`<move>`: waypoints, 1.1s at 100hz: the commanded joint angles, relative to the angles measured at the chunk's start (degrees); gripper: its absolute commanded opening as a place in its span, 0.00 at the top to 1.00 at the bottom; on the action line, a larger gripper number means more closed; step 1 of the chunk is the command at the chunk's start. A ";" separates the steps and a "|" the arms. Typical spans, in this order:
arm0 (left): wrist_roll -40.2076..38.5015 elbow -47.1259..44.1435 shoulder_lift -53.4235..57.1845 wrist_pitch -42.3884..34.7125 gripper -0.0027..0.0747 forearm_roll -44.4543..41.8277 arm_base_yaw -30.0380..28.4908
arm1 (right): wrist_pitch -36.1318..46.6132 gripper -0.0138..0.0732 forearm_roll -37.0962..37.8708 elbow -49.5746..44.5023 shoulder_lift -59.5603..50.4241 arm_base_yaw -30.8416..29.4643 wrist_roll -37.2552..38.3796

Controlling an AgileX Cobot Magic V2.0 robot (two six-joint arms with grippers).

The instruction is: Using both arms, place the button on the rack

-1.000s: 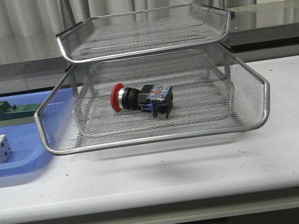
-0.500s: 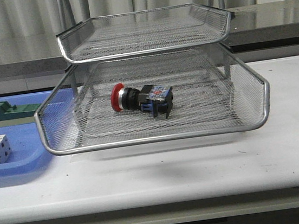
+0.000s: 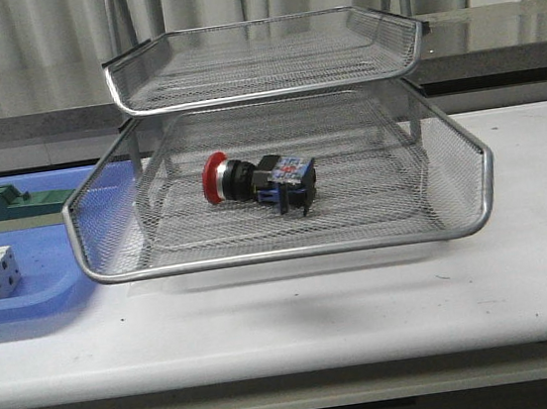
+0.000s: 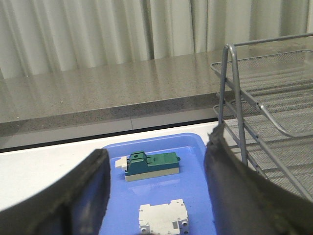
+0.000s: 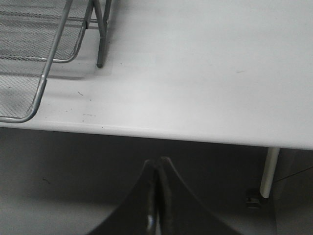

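Button (image 3: 256,182) lies on its side in the lower visible tier of the rack (image 3: 289,252), red cap pointing left, clear of both grippers. Left gripper (image 4: 156,169) spread wide above the blue tray (image 4: 193,147). Right gripper (image 5: 157,169) pinched together, empty, off the table (image 5: 205,73) edge.

The room is bright and the light is soft and even. A faint shadow lies on the white table (image 3: 366,303) under the rack (image 3: 289,252). The dark fingers (image 4: 58,200) in the left wrist view look blurry.
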State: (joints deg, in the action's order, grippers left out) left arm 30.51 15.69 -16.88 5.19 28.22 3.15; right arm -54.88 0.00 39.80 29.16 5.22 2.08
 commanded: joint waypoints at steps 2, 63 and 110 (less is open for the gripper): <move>-0.69 1.70 -0.44 -4.36 0.54 0.73 -0.07 | 2.99 0.92 1.04 2.02 0.19 -0.20 0.05; -0.59 1.70 -0.44 -3.67 0.99 0.73 -0.07 | 3.05 0.92 -0.93 2.02 0.19 -0.20 0.05; -0.59 1.70 -0.44 -3.67 0.99 0.73 -0.07 | 5.90 0.92 -19.46 2.02 12.70 -0.20 -9.68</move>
State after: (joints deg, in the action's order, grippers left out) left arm 30.51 15.69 -16.88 5.30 28.22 3.15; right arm -52.72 -13.53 39.80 37.95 5.22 -2.59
